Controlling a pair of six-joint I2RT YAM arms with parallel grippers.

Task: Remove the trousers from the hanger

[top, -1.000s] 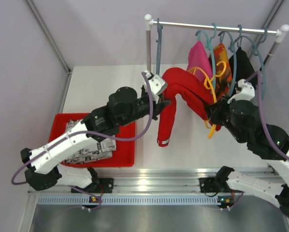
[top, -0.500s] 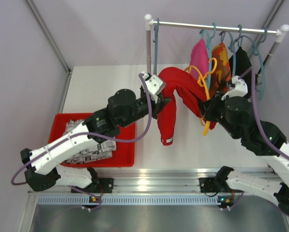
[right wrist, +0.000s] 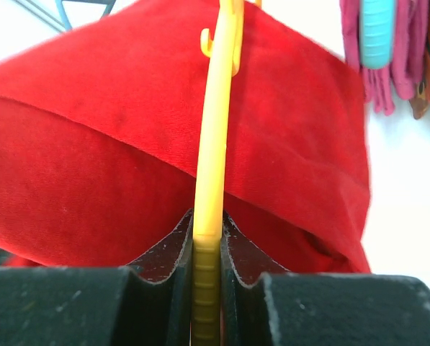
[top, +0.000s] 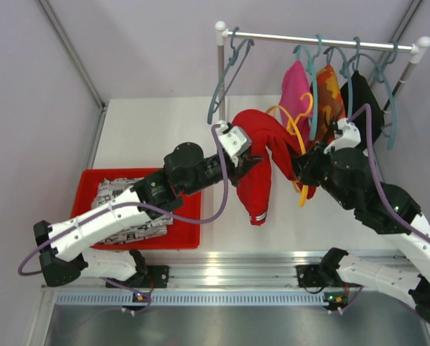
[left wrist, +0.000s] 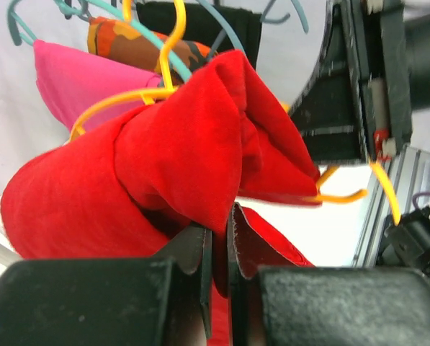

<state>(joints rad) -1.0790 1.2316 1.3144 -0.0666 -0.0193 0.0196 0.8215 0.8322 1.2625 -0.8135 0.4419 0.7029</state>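
Note:
The red trousers [top: 265, 144] hang bunched over a yellow hanger [top: 298, 130], off the rail and above the table. My left gripper [top: 249, 156] is shut on a fold of the red trousers [left wrist: 186, 144], pinched between the jaws [left wrist: 220, 234]. My right gripper [top: 304, 169] is shut on the yellow hanger [right wrist: 213, 144], whose bar stands upright between the jaws [right wrist: 207, 234] with red cloth [right wrist: 92, 151] draped behind it. Pink trousers [top: 295, 85], orange camouflage trousers [top: 331, 97] and black trousers [top: 360, 92] hang on teal hangers. Black-and-white patterned trousers [top: 121, 216] lie in the tray.
The rail [top: 323, 40] runs across the back right on two white posts. An empty teal hanger [top: 225, 79] dangles at its left end. A red tray [top: 189, 216] sits at the near left of the white table. A metal frame rail borders the near edge.
The left gripper has moved slightly nearer and right, and the right gripper has moved left, carrying the red trousers and the yellow hanger. The loose trouser leg hangs further right. The empty teal hanger has swung left.

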